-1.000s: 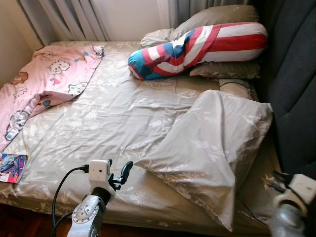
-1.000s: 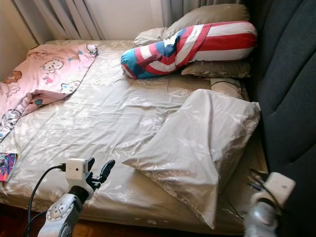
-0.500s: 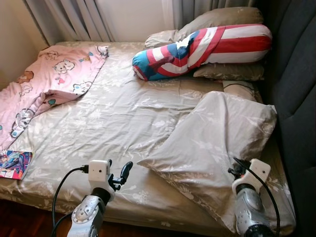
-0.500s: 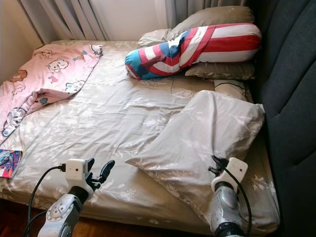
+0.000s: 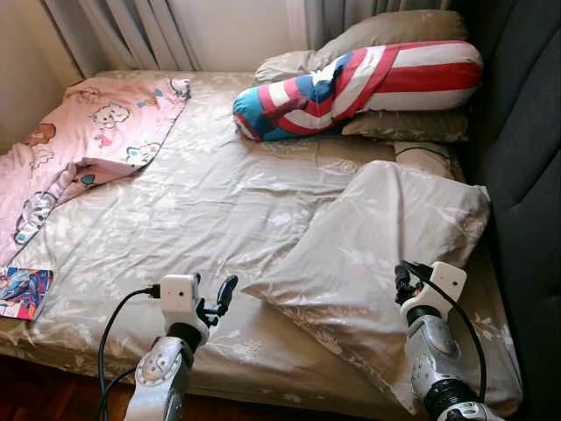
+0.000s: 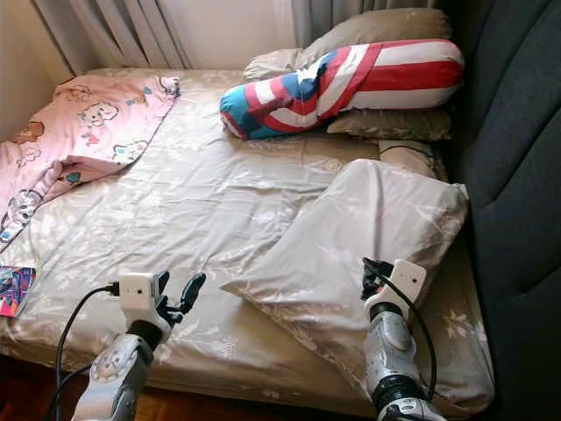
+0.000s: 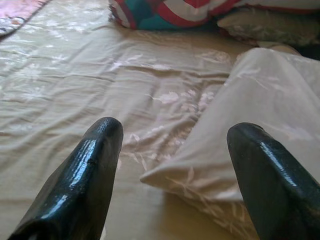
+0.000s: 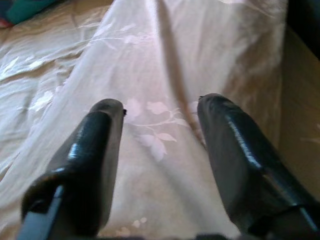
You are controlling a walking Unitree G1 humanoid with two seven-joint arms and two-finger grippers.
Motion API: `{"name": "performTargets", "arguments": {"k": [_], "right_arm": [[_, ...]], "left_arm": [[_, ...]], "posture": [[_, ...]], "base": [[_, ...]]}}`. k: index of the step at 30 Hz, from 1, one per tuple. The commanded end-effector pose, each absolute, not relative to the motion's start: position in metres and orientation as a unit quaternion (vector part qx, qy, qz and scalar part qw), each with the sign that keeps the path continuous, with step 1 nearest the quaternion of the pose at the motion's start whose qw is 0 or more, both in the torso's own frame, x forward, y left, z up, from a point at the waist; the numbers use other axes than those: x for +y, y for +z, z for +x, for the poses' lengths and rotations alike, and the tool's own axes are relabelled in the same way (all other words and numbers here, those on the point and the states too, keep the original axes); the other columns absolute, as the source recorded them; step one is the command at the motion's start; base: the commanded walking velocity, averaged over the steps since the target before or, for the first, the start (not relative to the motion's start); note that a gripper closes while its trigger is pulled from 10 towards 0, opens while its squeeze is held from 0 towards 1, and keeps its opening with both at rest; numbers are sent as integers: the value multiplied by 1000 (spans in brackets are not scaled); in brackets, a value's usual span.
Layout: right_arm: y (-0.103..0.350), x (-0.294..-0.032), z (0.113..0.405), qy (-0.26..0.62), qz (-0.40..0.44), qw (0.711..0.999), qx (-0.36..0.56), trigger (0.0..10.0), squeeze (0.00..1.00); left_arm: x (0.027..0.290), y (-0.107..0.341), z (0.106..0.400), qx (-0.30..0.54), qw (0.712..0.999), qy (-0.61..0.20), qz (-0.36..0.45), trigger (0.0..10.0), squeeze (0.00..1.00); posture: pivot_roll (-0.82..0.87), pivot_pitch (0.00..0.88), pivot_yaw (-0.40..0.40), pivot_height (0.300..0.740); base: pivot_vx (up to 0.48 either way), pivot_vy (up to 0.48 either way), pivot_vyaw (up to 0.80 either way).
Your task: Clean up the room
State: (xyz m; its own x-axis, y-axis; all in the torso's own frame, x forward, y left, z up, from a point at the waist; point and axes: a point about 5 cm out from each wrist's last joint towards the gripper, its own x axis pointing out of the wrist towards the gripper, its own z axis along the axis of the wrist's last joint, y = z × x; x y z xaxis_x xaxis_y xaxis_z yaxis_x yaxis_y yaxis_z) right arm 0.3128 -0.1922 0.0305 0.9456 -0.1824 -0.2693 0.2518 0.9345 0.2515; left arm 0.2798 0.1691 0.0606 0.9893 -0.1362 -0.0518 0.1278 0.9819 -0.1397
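A beige floral pillow (image 5: pixel 386 250) lies askew on the right half of the bed, one corner pointing toward the bed's middle. My right gripper (image 5: pixel 403 282) hovers open over the pillow's near part; in the right wrist view its fingers (image 8: pixel 95 150) straddle the pillow fabric (image 8: pixel 165 60) with nothing held. My left gripper (image 5: pixel 216 298) stands open above the sheet near the front edge, left of the pillow's corner (image 7: pixel 170 177). A pink cartoon blanket (image 5: pixel 83 145) is crumpled at the far left.
A red, white and blue bolster (image 5: pixel 351 83) and two beige pillows (image 5: pixel 394 31) rest at the head. A colourful book (image 5: pixel 22 292) lies at the bed's front left edge. A dark padded headboard (image 5: pixel 526 158) walls the right side. Curtains (image 5: pixel 131 31) hang behind.
My right arm has come up from the lower right and now sits over the near part of the beige pillow. The left arm has barely moved. The camera shifted slightly.
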Motion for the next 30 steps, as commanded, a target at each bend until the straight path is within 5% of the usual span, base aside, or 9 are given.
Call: {"name": "performTargets", "arguments": {"k": [1,25,26,30], "right_arm": [[32,-185,314,-82,120,983,116,10000,1000],[20,-200,295,-78,60,989,110,10000,1000],[21,-199,295,-82,60,989,110,10000,59],[19,-192,298,-78,65,987,123,10000,0]], "left_arm": [[174,54,282,43,996,-39,-64,10000,0],[184,51,291,41,998,-18,-32,10000,0],[183,51,291,40,998,-20,-34,10000,0],[183,51,291,38,998,-25,-36,10000,0]], "posture": [[-27,108,29,740],[-34,90,13,740],[-34,90,13,740],[-27,109,11,740]], "base": [[0,0,0],[0,0,0],[0,0,0],[0,0,0]]}}
